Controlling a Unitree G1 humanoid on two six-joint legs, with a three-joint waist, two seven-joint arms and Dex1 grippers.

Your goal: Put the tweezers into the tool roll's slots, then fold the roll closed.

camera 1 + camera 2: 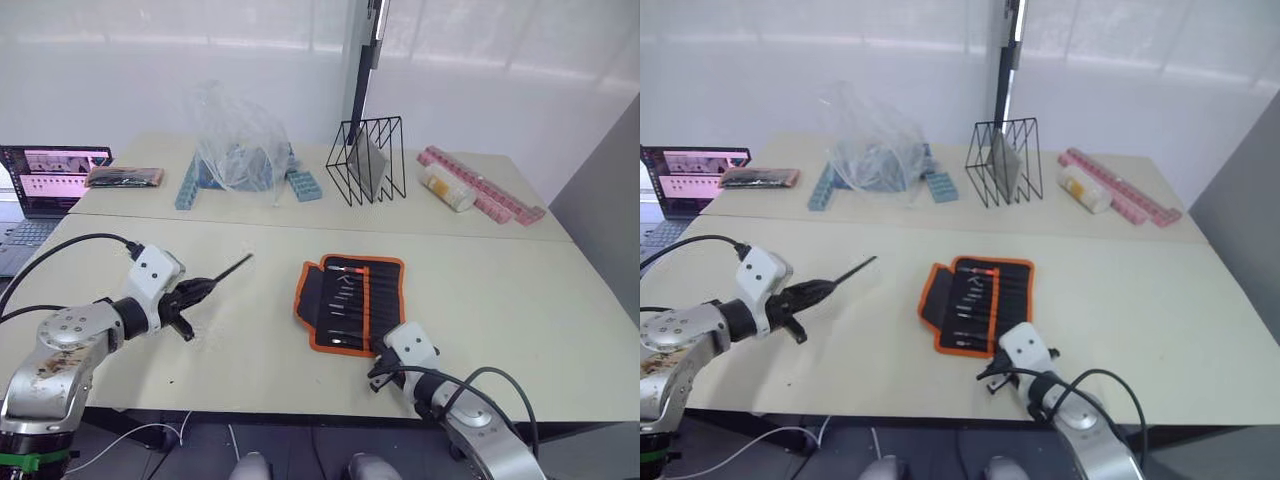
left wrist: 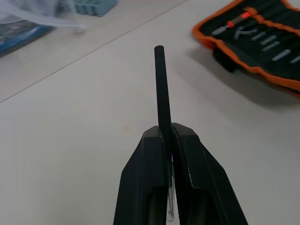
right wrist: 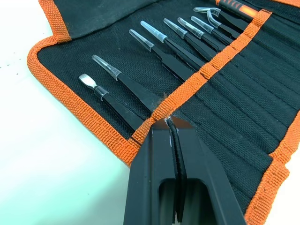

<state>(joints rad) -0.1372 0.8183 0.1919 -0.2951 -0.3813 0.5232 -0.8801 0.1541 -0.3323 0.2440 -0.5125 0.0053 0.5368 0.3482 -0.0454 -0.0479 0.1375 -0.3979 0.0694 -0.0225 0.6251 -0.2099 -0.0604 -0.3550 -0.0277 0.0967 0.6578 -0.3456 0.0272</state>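
Right end effector (image 3: 169,123), fingers pressed together, touches the tool roll (image 1: 352,300) on the counter (image 1: 500,300). Left end effector (image 2: 167,136) pinches one tweezers (image 2: 161,84), well apart from the roll; a loose pinch could drop it.

The tool roll (image 1: 352,303) is lying open and flat on the counter (image 1: 500,300). Black tweezers (image 3: 176,49) with clear tips are sitting side by side in its slots (image 3: 243,89). One black tweezer (image 2: 161,89) is sticking up above the counter, well apart from the roll.
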